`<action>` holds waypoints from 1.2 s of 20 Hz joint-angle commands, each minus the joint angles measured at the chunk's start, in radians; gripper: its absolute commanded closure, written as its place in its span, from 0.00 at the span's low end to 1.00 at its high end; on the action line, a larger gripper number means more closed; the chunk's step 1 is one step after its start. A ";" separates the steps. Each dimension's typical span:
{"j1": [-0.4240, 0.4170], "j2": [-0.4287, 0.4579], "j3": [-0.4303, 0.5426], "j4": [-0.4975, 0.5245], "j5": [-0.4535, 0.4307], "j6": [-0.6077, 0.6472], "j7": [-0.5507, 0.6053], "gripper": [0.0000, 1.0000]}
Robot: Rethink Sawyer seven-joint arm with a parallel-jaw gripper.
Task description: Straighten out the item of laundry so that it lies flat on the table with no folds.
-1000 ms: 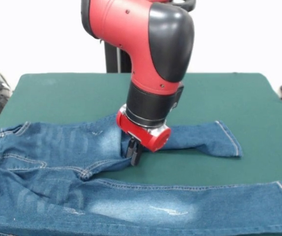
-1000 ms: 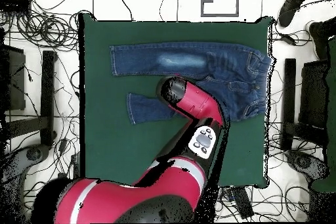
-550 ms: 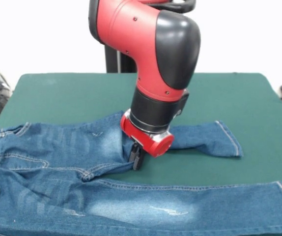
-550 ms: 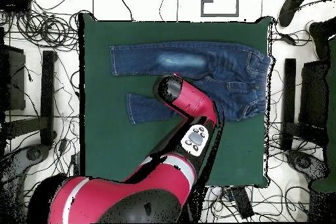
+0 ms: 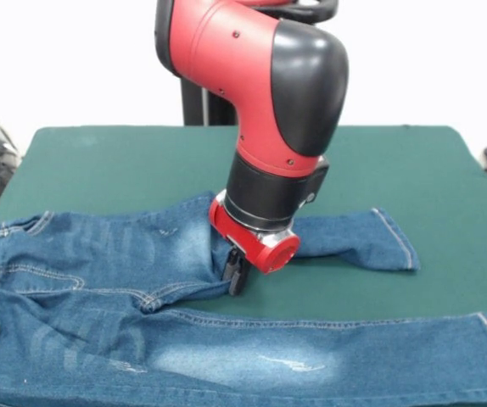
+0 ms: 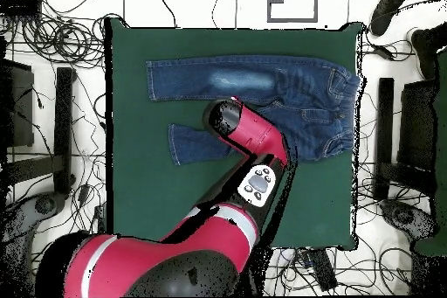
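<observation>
Green table [image 5: 99,161] (cables [image 6: 52,41] around) bears spread jeans [image 5: 82,322].

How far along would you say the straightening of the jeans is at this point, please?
Done: one leg of the jeans lies stretched out flat. In hand: the gripper is down at the inner edge of the other leg, which looks shorter, perhaps folded under the arm. Left: spreading that leg fully on the table.

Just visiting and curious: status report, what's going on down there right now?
Gripper down on the blue denim jeans, fingers hidden. One leg laid straight, the other looks shorter, under the arm. Dark green felt table; nothing else on it.
</observation>
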 commanded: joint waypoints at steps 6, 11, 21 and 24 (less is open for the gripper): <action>0.032 0.003 0.104 -0.049 0.045 -0.063 0.248 1.00; 0.039 0.002 0.098 -0.049 0.043 -0.050 0.250 1.00; 0.048 0.010 0.088 -0.052 0.053 -0.060 0.269 0.00; 0.046 0.007 0.094 -0.050 0.055 -0.052 0.270 0.00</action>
